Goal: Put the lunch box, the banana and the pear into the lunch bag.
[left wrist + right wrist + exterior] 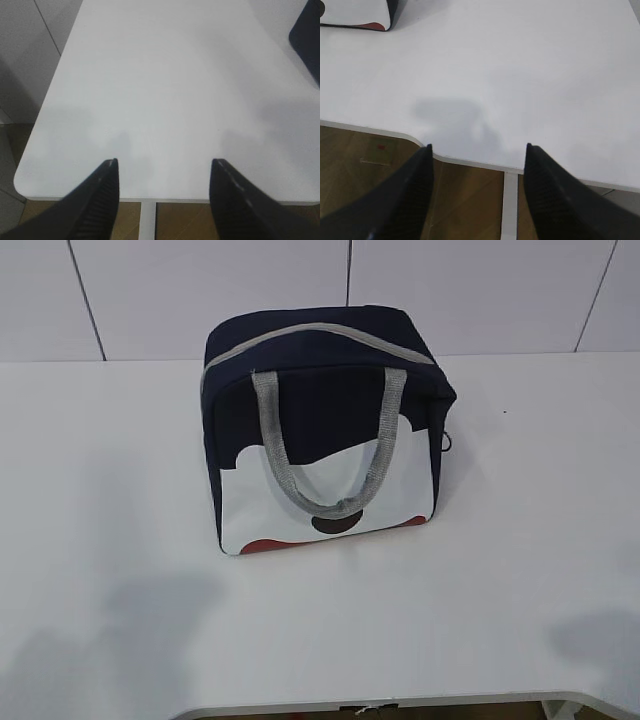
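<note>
The lunch bag (325, 430) stands upright on the white table (120, 540), toward the far side and close to the wall behind it. Its grey zipper (320, 335) runs closed over the top, and the grey handle (330, 445) hangs down over the white-and-red front panel. A small ring pull (452, 440) sticks out at its right side. Bare tabletop spreads wide to the left, right and front of the bag, reaching the near edge, which has a curved cut-out. No fruit or box shows in any view.

The left gripper (164, 167) hangs over the table's near left corner, jaws apart and holding nothing; a navy corner of the bag shows at the far right of its view. The right gripper (477, 150) hangs over the near edge, jaws likewise apart and empty, the bag's lower corner well away at upper left.
</note>
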Tool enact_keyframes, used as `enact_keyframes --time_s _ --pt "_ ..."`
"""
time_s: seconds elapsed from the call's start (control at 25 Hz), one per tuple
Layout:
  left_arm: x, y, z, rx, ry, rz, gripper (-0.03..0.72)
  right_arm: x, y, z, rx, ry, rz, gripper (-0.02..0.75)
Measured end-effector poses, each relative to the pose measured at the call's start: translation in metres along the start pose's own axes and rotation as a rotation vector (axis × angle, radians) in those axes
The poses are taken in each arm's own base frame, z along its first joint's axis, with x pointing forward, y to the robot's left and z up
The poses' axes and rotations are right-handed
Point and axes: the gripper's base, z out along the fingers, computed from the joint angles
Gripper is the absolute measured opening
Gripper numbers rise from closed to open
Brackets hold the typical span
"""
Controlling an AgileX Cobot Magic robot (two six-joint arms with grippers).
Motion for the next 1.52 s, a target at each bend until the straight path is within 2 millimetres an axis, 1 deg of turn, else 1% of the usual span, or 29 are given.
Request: enact_keyframes --time_s 1.52 --pt "0.0000 -0.0001 0.0000 -0.013 0.000 -0.008 0.414 0.0000 0.0000 0.0000 0.000 0.000 0.000 0.476"
